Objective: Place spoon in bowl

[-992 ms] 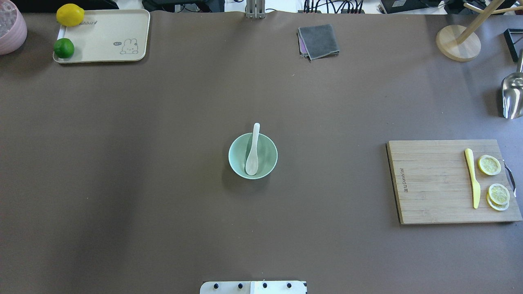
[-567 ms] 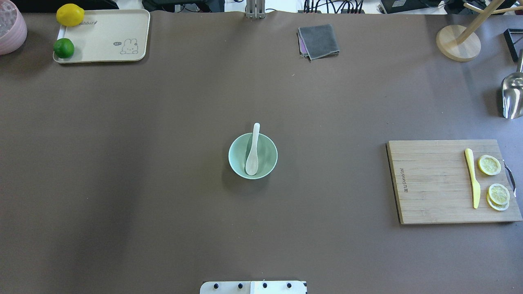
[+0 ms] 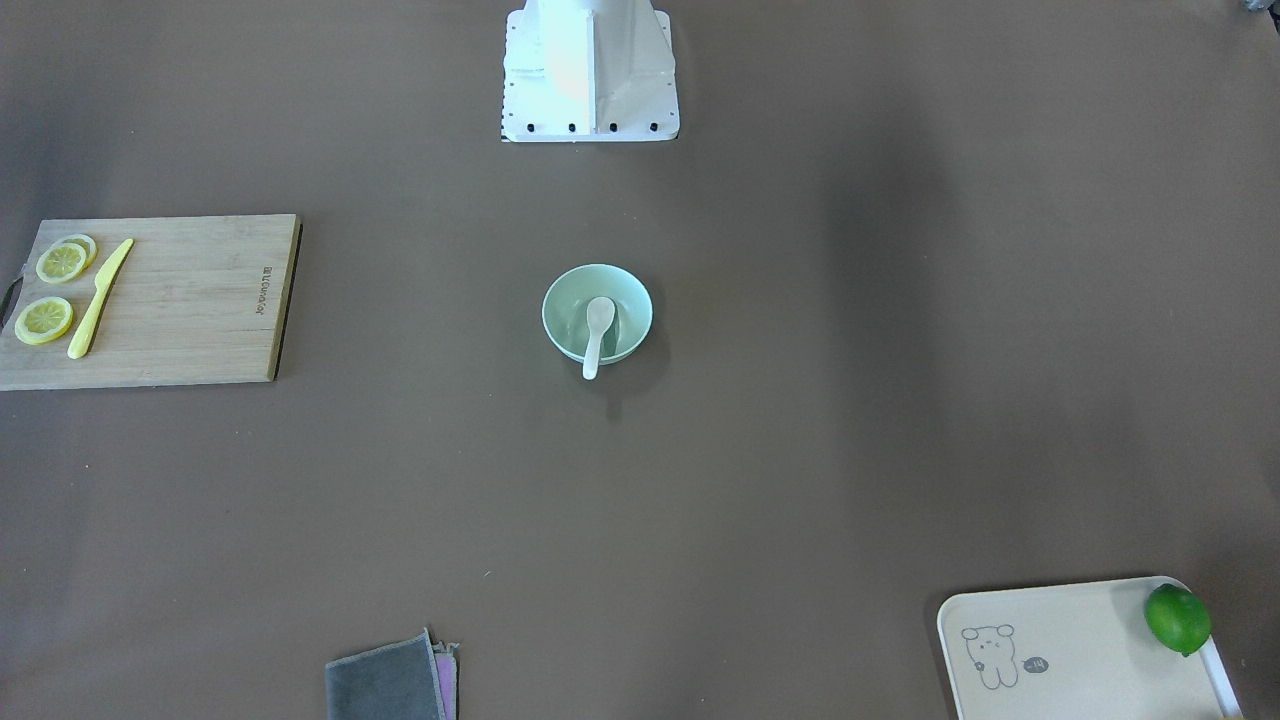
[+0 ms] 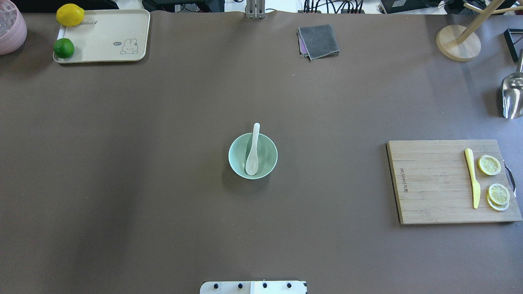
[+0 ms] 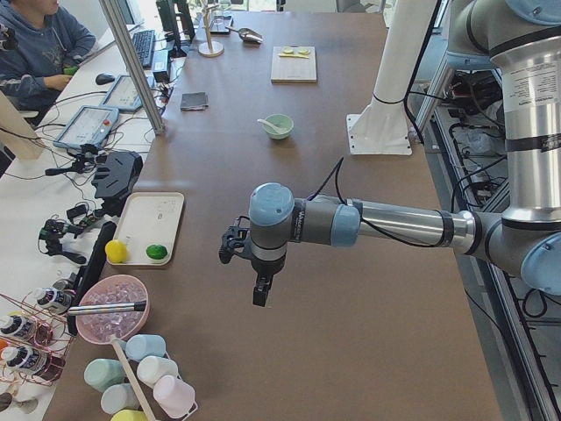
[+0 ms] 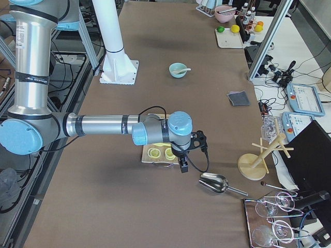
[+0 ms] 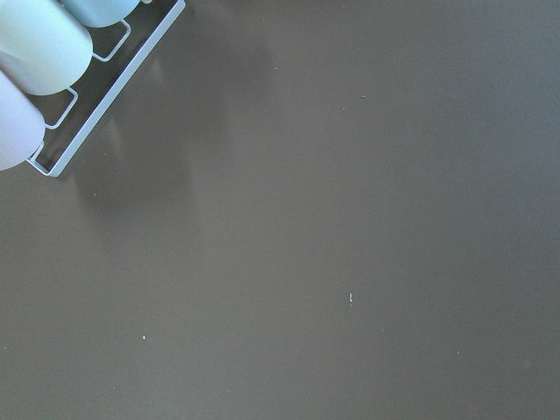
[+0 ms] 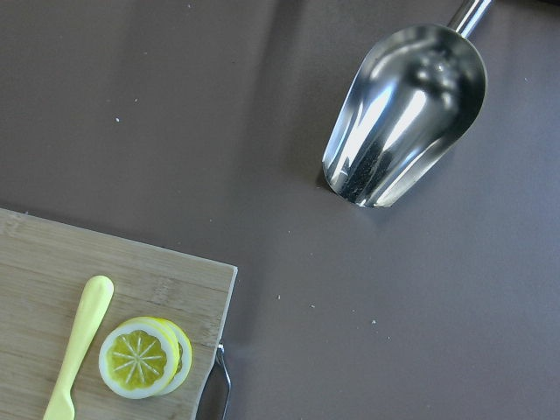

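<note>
The pale mint-green bowl (image 4: 233,165) stands at the table's middle. The white spoon (image 4: 252,153) lies in it, scoop down inside, handle leaning over the far rim. Both also show in the front-facing view, the bowl (image 3: 562,300) with the spoon (image 3: 597,332) in it. My left gripper (image 5: 260,294) hangs over bare table far to the left, near the cup rack. My right gripper (image 6: 182,167) hangs far to the right, over the cutting board's outer edge. Both show only in the side views, so I cannot tell whether they are open or shut.
A cutting board (image 4: 433,183) with a yellow knife (image 4: 473,177) and lemon slices (image 4: 489,165) lies on the right. A metal scoop (image 8: 402,114) lies beyond it. A tray (image 4: 110,36) with a lemon and a lime and a grey cloth (image 4: 318,41) are at the far side.
</note>
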### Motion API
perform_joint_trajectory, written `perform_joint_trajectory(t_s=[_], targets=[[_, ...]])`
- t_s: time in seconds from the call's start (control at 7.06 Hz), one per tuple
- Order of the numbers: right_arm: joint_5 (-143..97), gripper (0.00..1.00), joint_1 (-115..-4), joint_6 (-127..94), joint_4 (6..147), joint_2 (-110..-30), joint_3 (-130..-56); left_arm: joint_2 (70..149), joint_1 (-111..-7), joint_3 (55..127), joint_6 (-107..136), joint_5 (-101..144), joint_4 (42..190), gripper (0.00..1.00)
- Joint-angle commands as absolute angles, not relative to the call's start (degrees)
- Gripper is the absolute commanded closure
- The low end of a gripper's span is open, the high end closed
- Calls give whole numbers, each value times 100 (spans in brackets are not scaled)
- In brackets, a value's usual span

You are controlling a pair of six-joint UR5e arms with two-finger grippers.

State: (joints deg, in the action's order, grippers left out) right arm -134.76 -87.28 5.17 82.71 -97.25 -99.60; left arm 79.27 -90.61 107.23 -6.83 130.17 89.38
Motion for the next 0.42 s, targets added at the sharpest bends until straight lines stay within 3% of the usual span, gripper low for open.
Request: perform_joint_trajectory(t_s=[0.0,0.28], targets=[[-13474,0,-8728,510,8271,-9721,-9967,7919,-9062,10714,-677,13017,8938,2],[-13482,0,-8728,510,8271,-9721,-9975,7928,-9062,10670,-677,13017,8938,2]])
